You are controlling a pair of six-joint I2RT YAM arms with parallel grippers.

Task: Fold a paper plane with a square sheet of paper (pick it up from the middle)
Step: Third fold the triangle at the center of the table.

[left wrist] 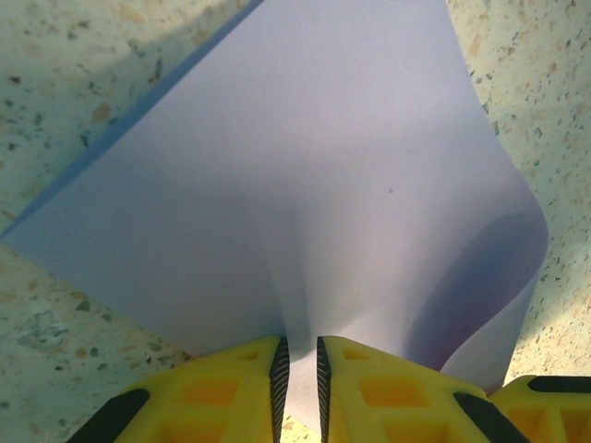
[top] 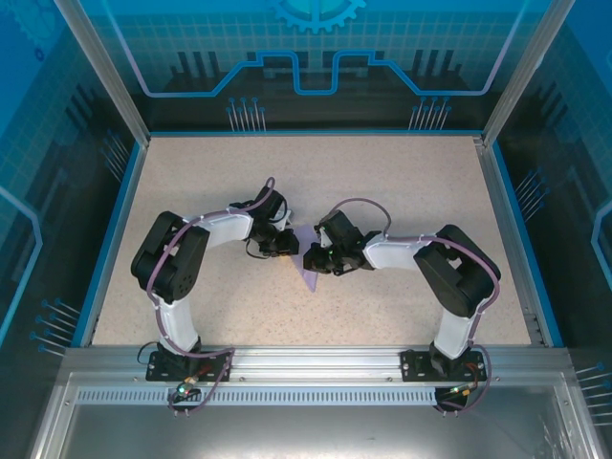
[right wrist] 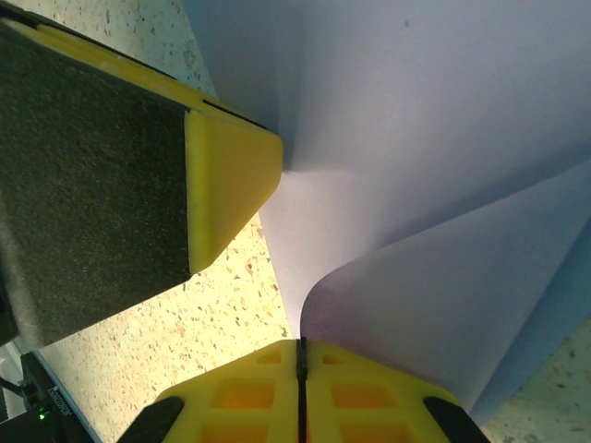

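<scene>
Two grippers, one item held between them.

1. Left gripper: yellow fingers with black ribbed pads, drawn in to a narrow slit. The fingertips press down on the sheet of paper.
2. Right gripper: yellow fingers pressed flush together, only a thin dark seam between them. The curled edge of the sheet comes down into the seam and is gripped at that edge.
3. Sheet of paper: plain lavender, matte. It fans out flat from the left gripper's fingertips. One corner curls up and over at the side where the right gripper holds it. The far edges rest on the table.
4. Position, seen from above: the sheet lies near the middle of the table, a pointed corner showing below the two grippers. The left gripper and right gripper are close together over it.
5. Table: speckled beige top, blue border, bare around the sheet.
6. Arms: the left arm and right arm both bend inward from their bases on the near metal rail.
</scene>
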